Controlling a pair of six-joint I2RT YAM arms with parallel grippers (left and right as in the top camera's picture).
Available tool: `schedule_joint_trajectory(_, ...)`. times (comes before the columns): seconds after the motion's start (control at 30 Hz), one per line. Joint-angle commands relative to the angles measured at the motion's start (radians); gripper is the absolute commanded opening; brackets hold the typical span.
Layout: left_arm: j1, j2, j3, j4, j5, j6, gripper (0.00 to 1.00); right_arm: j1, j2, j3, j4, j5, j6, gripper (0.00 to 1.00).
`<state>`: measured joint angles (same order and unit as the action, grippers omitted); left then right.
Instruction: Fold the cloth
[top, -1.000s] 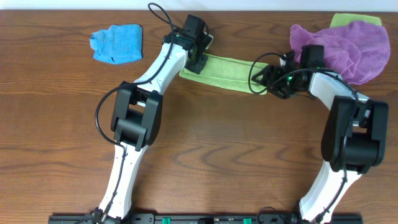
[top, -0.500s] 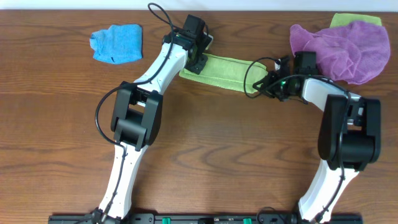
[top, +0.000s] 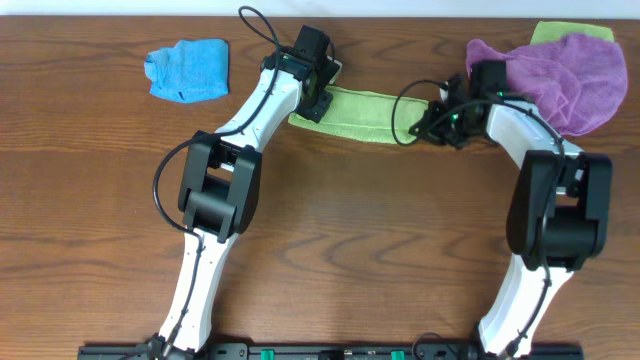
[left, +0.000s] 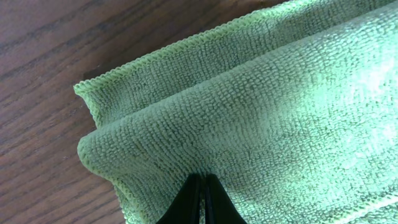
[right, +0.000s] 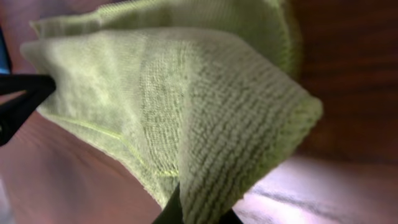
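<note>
A light green cloth (top: 365, 112) lies as a long folded strip across the back middle of the wooden table (top: 350, 250). My left gripper (top: 318, 102) is at the strip's left end, shut on the green cloth (left: 261, 93); its dark fingertips (left: 202, 190) pinch a fold near the corner. My right gripper (top: 427, 125) is at the right end, shut on the green cloth (right: 186, 93). That end rises off the wood in a thick fold between the gripper's fingers (right: 171, 211).
A crumpled blue cloth (top: 187, 68) lies at the back left. At the back right a purple cloth (top: 560, 75) is heaped over another green one (top: 572, 32), right behind my right arm. The table's back edge is just behind both grippers.
My right gripper has closed on the cloth's right end, and its wrist has swung toward the back of the table. The left gripper has stayed shut in place.
</note>
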<state>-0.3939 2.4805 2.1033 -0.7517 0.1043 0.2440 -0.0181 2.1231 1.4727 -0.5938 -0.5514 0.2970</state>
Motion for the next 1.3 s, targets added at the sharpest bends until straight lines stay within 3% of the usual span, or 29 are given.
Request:
schedule_joint_trajectory(0.0, 0.000, 0.018, 0.013, -0.003, 0.001, 0.014, 0.06, 0.051, 0.009, 0.074, -0.032, 0.063, -0.060, 0.01)
schedule_joint_trajectory(0.3, 0.000, 0.018, 0.013, -0.003, 0.005, -0.009, 0.06, 0.172, 0.009, 0.140, -0.070, 0.158, -0.060, 0.01)
schedule_joint_trajectory(0.87, 0.000, 0.018, 0.013, -0.003, 0.027, -0.016, 0.06, 0.175, 0.009, 0.140, -0.086, 0.186, -0.066, 0.01)
schedule_joint_trajectory(1.0, 0.000, 0.018, 0.013, -0.003, 0.027, -0.016, 0.06, 0.174, 0.009, 0.140, -0.131, 0.286, -0.066, 0.02)
schedule_joint_trajectory(1.03, 0.000, 0.018, 0.013, -0.003, 0.027, -0.016, 0.06, 0.174, 0.009, 0.140, -0.149, 0.327, -0.066, 0.07)
schedule_joint_trajectory(1.07, 0.000, 0.018, 0.013, -0.003, 0.026, -0.016, 0.06, 0.172, 0.009, 0.140, -0.164, 0.362, -0.066, 0.19)
schedule_joint_trajectory(1.17, 0.000, 0.018, 0.013, -0.003, 0.027, -0.016, 0.06, 0.155, 0.009, 0.140, -0.211, 0.418, -0.066, 0.31)
schedule_joint_trajectory(1.2, 0.000, 0.018, 0.013, -0.003, 0.027, -0.016, 0.06, 0.145, 0.009, 0.140, -0.221, 0.417, -0.066, 0.53)
schedule_joint_trajectory(1.23, 0.000, 0.018, 0.013, -0.003, 0.027, -0.016, 0.06, 0.134, 0.009, 0.140, -0.232, 0.417, -0.065, 0.69)
schedule_joint_trajectory(1.27, 0.000, 0.018, 0.013, -0.003, 0.027, -0.016, 0.06, 0.123, 0.009, 0.140, -0.240, 0.417, -0.062, 0.74)
